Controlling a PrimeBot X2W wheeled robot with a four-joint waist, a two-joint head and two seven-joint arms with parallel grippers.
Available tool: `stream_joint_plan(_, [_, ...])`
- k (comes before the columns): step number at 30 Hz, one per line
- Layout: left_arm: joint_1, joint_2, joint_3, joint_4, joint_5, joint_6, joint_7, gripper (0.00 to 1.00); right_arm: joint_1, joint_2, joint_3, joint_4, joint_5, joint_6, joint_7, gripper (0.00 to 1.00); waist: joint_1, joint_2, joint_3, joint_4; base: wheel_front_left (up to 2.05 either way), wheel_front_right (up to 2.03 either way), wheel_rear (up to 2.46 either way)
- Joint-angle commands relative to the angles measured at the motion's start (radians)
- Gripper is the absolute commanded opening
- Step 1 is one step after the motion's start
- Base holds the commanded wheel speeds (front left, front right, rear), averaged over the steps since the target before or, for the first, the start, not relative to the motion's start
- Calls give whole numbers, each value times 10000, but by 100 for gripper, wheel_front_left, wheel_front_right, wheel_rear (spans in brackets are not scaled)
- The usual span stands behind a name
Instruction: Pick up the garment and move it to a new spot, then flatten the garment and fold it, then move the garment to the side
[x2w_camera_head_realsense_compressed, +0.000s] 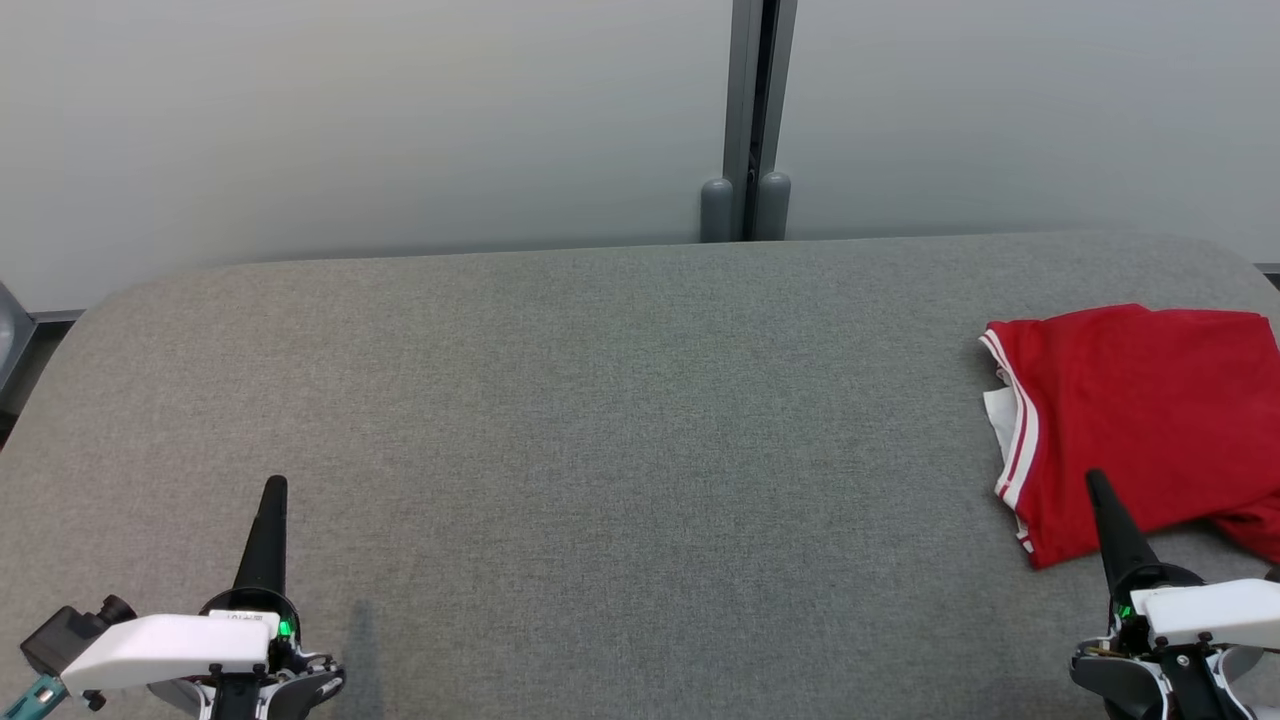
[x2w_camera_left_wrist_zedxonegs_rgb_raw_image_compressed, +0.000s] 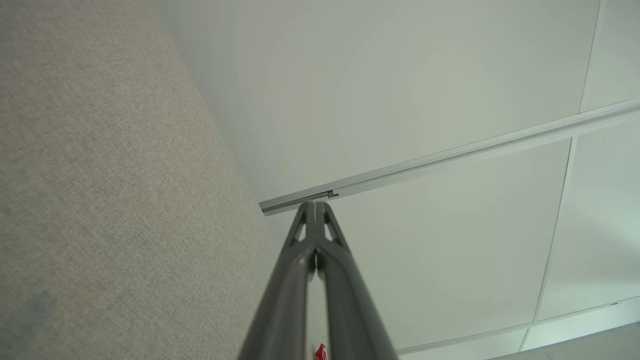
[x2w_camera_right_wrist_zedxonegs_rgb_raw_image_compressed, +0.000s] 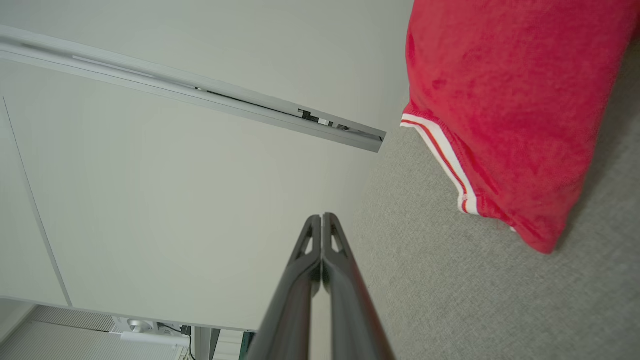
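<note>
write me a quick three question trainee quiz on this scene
1. True or false: the red fabric garment with white-striped trim lies at the right end of the grey fabric-covered table.
2. The left gripper and right gripper are: A) both open B) both shut C) both gripping cloth.
3. Fill in: the ___ gripper is nearer the garment.
Key: 1 true; 2 B; 3 right.

No writing that can be read.
A small dark mark (x2w_camera_head_realsense_compressed: 243, 617) sits on the white casing (x2w_camera_head_realsense_compressed: 170, 640) of the left end effector (x2w_camera_head_realsense_compressed: 274, 490), lower left of the head view, too small to make out. The red garment (x2w_camera_head_realsense_compressed: 1140, 420), at the right edge, shows plain cloth, white striped trim and a white patch at its neck.
</note>
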Motion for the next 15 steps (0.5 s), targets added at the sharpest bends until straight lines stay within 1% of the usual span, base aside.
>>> stream_joint_plan(1, [-234, 39, 76, -35, -247, -75, 64, 0, -154, -23, -101, -95, 230, 3, 100, 0, 0, 0, 3, -5, 0, 0, 0])
stream_joint_plan(15, [-364, 11, 212, 36, -1097, -146, 322, 0, -179, 81, -279, -108, 1168, 4, 333, 0, 0, 0, 25, -45, 0, 0, 0])
